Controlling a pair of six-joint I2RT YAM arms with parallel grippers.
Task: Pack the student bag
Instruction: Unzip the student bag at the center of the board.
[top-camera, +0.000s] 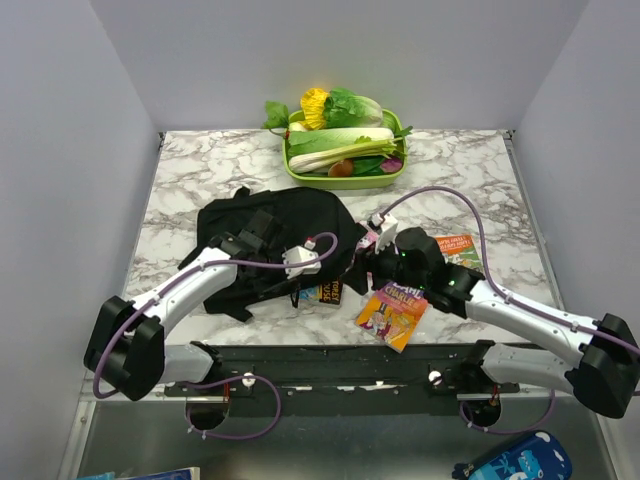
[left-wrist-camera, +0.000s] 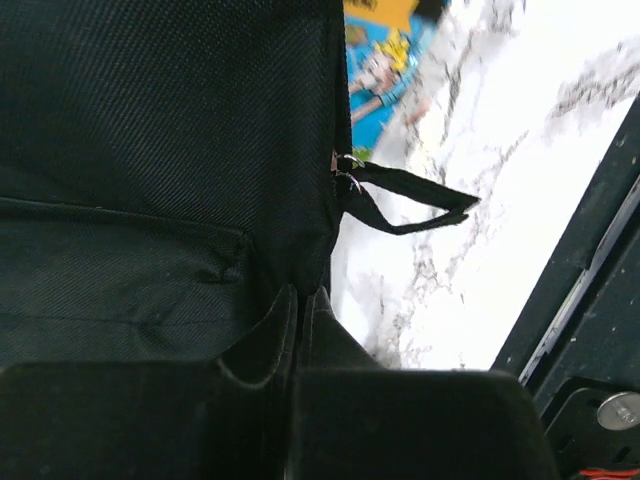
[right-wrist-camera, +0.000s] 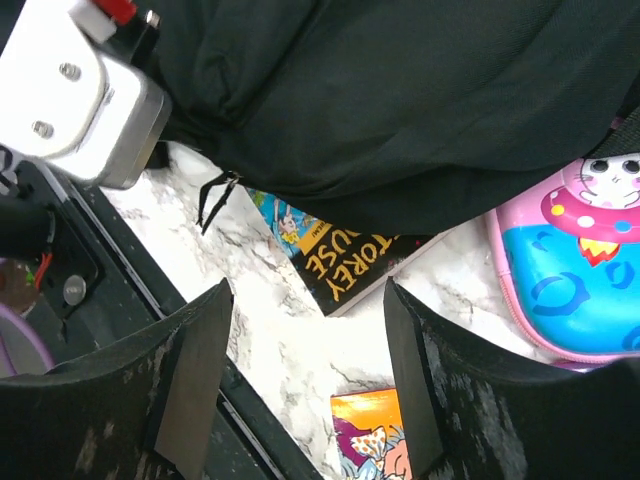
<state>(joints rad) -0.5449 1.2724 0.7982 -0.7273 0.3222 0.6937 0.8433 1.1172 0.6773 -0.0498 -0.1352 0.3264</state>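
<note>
The marble bench (top-camera: 200, 170) carries the student bag (top-camera: 300, 212), which lies slumped flat near the middle, a little toward the left, and does not look ready for loading yet. At the far edge sits a green tray (top-camera: 345, 184) of vegetables, well apart from the work. A dark book (right-wrist-camera: 350, 255) lies half under the bag's near edge and an orange book (top-camera: 392, 312) lies near it by the bench's near edge. A pink pencil case (right-wrist-camera: 575, 270) is tucked against the bag; these are probably the things waiting to go in. The left end effector (left-wrist-camera: 298, 300) is pressed together on the bag's edge seam, below a thin pull strap (left-wrist-camera: 410, 200), probably to lift or steady the fabric. The right end effector (right-wrist-camera: 305, 340) hovers spread and empty over the dark book, likely lining up to take the bag's edge.
</note>
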